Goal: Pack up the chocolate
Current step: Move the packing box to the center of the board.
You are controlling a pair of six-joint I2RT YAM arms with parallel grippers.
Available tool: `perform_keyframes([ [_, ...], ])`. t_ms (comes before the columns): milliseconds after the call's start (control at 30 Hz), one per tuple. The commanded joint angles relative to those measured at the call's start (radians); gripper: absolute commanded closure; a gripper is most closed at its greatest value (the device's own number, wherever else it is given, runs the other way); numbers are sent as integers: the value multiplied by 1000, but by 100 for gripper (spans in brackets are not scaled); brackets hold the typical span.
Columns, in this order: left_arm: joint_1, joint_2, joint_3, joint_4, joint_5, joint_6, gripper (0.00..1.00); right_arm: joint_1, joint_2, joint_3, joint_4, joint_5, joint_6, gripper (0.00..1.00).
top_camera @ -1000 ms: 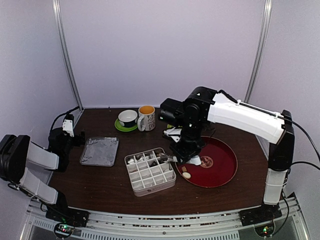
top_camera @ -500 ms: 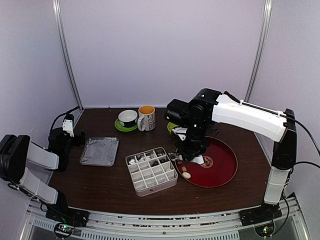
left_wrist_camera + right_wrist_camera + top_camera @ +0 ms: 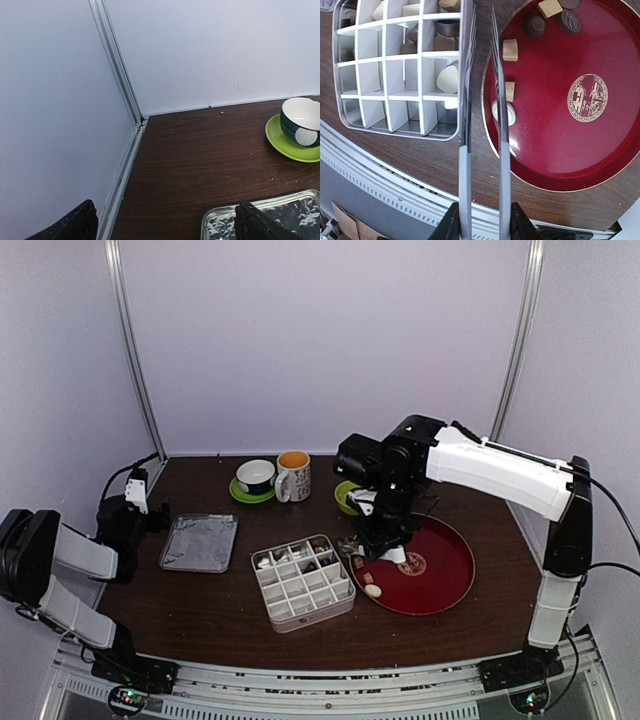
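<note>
Chocolate pieces lie on the red plate [image 3: 600, 150]: a cream one [image 3: 510, 50], a dark one [image 3: 533, 25] and a white round one [image 3: 495, 112] under a tong arm. More sit in the back cells of the white divided box [image 3: 345, 120], such as a cream piece [image 3: 448, 79]. My right gripper [image 3: 482, 220] is shut on the metal tongs [image 3: 465, 100], whose arms stand slightly apart with nothing between the tips. The tongs hang over the seam between box [image 3: 300, 580] and plate [image 3: 440, 570]. My left gripper [image 3: 167, 227] is open and holds nothing, at the far left.
A foil tray [image 3: 200, 542] lies left of the box, under my left gripper's right finger [image 3: 260, 222]. A bowl on a green saucer [image 3: 256, 478] and a mug [image 3: 293, 475] stand at the back. A small green bowl [image 3: 345, 495] shows behind the right arm.
The right arm has drawn back from over the box toward the plate's left edge, and the tong arms have spread a little. The left arm has not moved.
</note>
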State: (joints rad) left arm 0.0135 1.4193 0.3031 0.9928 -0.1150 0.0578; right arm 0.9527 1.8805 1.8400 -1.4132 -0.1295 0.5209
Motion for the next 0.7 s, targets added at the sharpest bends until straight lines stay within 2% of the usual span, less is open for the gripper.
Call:
perform_keyframes([
  [0,9,6,24,27,8,-9,2,-32,-57,-113,30,19,66,70],
  [133,8,4,24,26,6,-9,2,-44,-116,-210,79,4,119,70],
  [233,9,4,24,26,6,-9,2,-45,-143,-220,93,-19,144,69],
  [500,9,6,26,26,9,-10,2,-46,-97,-18,68,-103,165,66],
  [667,9,5,24,27,10,-10,2,-44,-21,91,7,-142,119,66],
])
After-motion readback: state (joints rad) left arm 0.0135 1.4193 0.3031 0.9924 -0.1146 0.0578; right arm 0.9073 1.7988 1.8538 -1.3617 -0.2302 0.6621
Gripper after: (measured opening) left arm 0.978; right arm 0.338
